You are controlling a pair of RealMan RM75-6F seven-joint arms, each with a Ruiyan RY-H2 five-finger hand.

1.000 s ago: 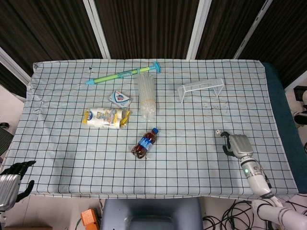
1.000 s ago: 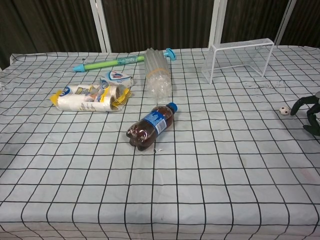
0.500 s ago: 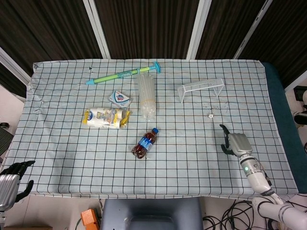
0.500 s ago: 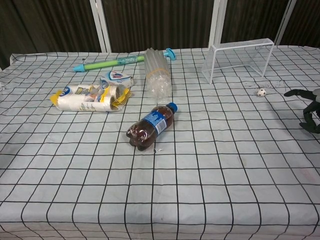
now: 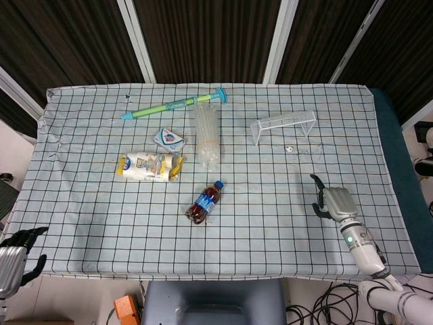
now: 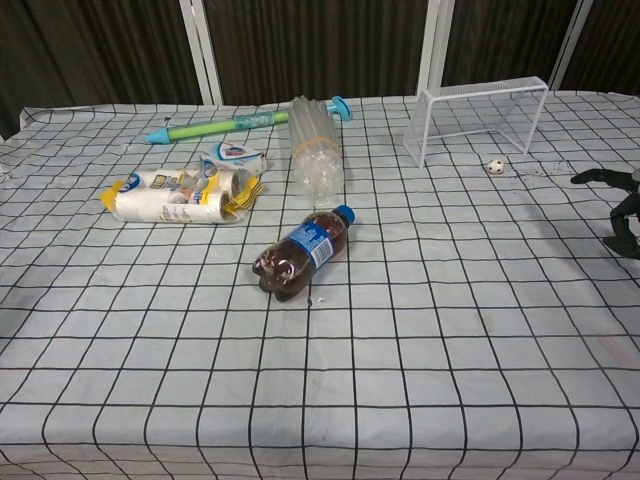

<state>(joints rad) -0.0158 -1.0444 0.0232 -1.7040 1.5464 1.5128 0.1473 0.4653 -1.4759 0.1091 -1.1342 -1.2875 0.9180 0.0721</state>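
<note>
A tiny white ball (image 5: 289,149) (image 6: 494,166) lies on the checked cloth just in front of the small white wire goal (image 5: 284,126) (image 6: 480,115). My right hand (image 5: 333,202) (image 6: 622,205) rests low over the table's right side, fingers spread and holding nothing, well apart from the ball. My left hand (image 5: 15,261) hangs below the table's near left corner, fingers apart and empty; only the head view shows it.
A cola bottle (image 5: 204,202) (image 6: 301,252) lies mid-table. Behind it are a clear stack of cups (image 5: 207,135), a wrapped snack pack (image 5: 149,166), a small blue-white packet (image 5: 169,139) and a green-blue water pump toy (image 5: 174,104). The checked tablecloth (image 5: 101,217) covers the table.
The small ball has rolled from beside my right hand away toward the wire goal. My right hand's fingers have spread and drawn back slightly. The left hand stays put.
</note>
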